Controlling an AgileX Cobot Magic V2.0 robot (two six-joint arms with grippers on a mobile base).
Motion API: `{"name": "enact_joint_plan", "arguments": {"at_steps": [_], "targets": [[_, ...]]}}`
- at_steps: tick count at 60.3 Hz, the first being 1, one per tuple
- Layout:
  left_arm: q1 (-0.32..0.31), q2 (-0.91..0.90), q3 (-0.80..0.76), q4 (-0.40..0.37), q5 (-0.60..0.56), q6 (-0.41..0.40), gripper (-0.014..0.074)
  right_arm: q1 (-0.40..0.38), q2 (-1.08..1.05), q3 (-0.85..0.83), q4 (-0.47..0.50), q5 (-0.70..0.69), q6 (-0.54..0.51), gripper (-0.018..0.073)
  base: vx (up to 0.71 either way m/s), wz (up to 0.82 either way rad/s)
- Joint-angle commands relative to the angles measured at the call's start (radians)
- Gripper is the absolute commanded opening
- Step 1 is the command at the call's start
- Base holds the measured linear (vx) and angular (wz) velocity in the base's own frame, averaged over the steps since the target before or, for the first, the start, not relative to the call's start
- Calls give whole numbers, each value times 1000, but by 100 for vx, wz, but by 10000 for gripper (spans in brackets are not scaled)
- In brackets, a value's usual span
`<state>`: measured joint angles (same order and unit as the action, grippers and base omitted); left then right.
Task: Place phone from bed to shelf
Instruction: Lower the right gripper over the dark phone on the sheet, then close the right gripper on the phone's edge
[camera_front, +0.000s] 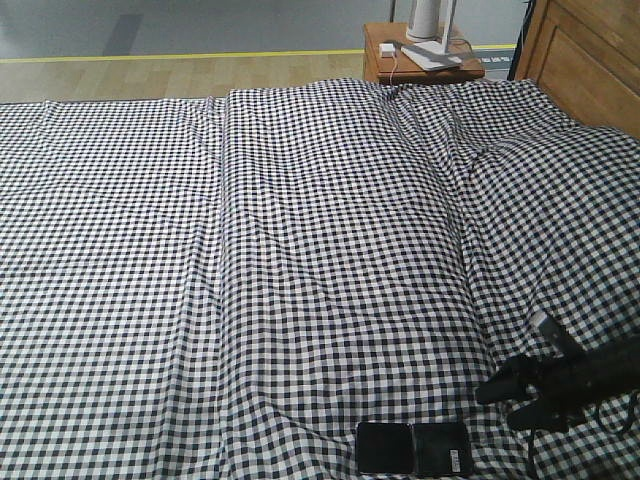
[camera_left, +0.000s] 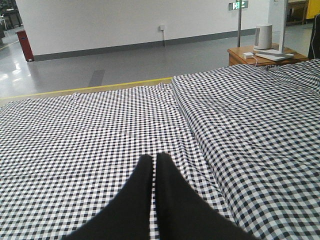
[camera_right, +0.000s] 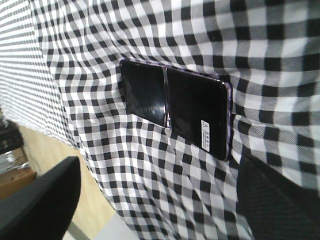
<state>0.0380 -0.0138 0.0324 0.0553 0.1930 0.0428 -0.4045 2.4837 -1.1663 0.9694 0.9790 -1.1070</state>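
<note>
Task state at the approach stage. The phone (camera_front: 414, 448) lies flat, screen side up, on the bed (camera_front: 300, 250), at the bottom edge of the front view, right of centre. In the right wrist view it fills the middle of the frame, with its crease running across it and the white sticker (camera_right: 205, 133) toward the lower right. The right gripper (camera_front: 503, 398) hovers just beside the phone, at the lower right of the front view. Its jaws stand wide apart and hold nothing, and we see no contact with the phone. The left gripper (camera_left: 154, 160) sits low over bare cloth at the bottom centre of its own view, with its jaws pressed together and empty.

We judge the task barely begun: the phone is not yet grasped. The closing of the jaws, the lift and the carry all remain. The front view shows the wooden shelf at the top right, at the far side of the bed.
</note>
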Motion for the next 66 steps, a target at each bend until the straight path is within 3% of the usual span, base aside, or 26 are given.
{"name": "enact_joint_plan", "arguments": {"at_steps": [1, 30, 66], "targets": [[0, -10, -26, -5, -71, -4, 1, -3, 4, -18, 62, 66, -78, 592, 0, 0], [0, -10, -26, -5, -71, -4, 1, -3, 190, -135, 73, 203, -116, 592, 0, 0], [0, -10, -26, -5, -71, -4, 1, -3, 293, -200, 139, 207, -157, 592, 0, 0]]}}
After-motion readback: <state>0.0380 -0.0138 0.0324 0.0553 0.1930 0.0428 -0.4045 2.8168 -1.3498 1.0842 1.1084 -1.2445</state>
